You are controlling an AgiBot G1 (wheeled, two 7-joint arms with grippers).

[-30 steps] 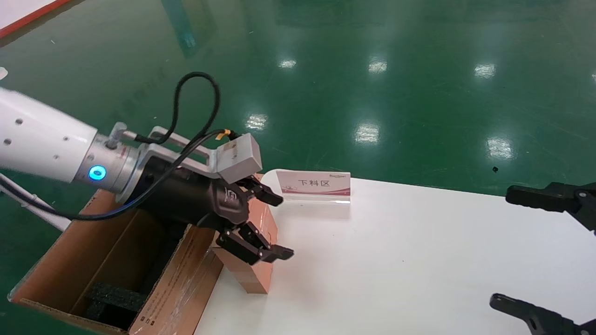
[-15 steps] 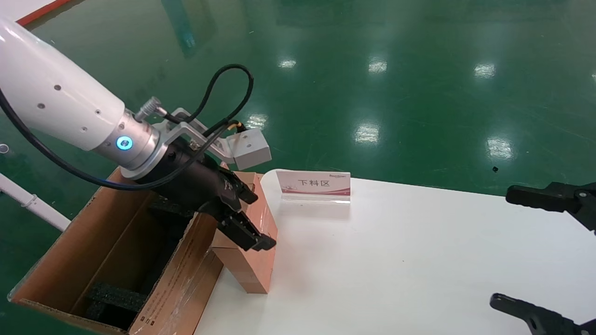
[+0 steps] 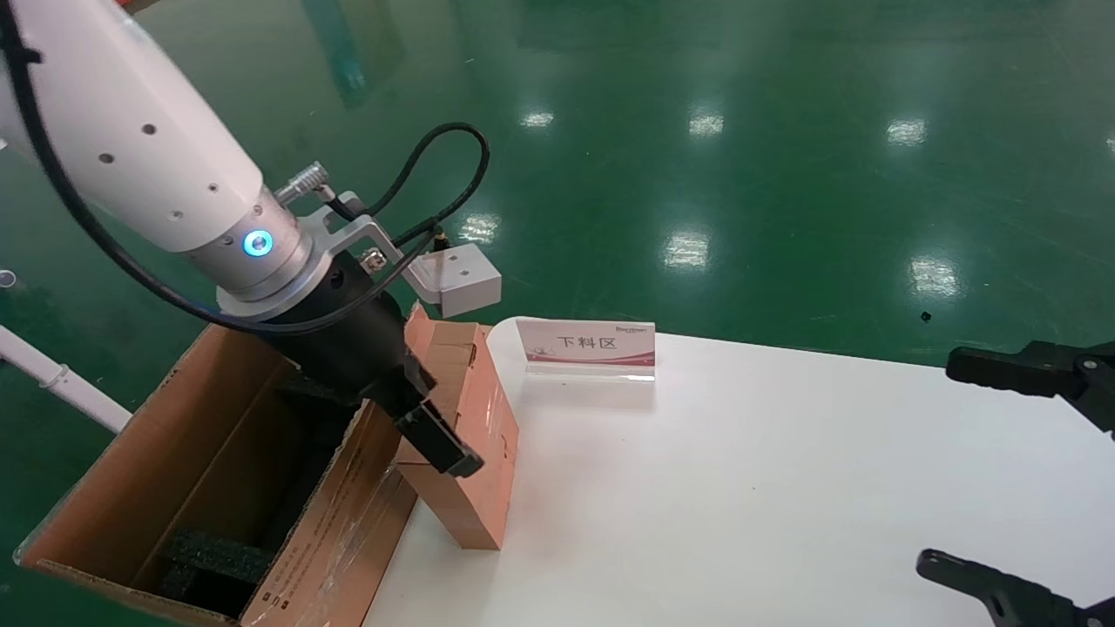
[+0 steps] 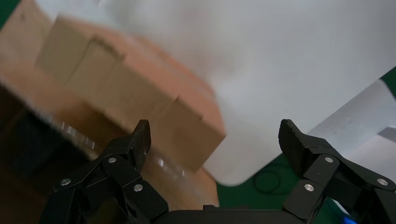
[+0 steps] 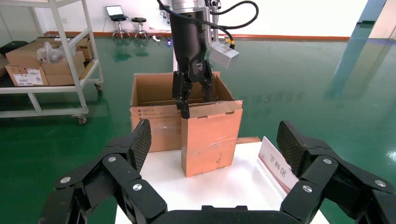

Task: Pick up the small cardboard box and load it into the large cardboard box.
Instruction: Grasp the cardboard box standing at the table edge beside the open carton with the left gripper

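White table (image 3: 740, 488) fills the near right of the scene. At its near right edge the right gripper (image 3: 1002, 475) is parked with its 2 fingers spread wide, holding nothing. Along the table's left edge stands the large cardboard box (image 3: 187, 453), a long deep carton with its top open, black foam (image 3: 213, 557) at its near end and shiny tape on its right side. The small cardboard box (image 3: 475, 444) stands on edge on the table, touching the carton's right side, its pale narrow edge facing up. Just above that edge is the left gripper (image 3: 427, 418), pointing down; its fingers (image 4: 140, 140) are open wide, straddling the top of the small box without closing on it. Farther back on the table stands a white and red sign (image 3: 588, 344). Green floor (image 3: 697, 131) lies beyond.
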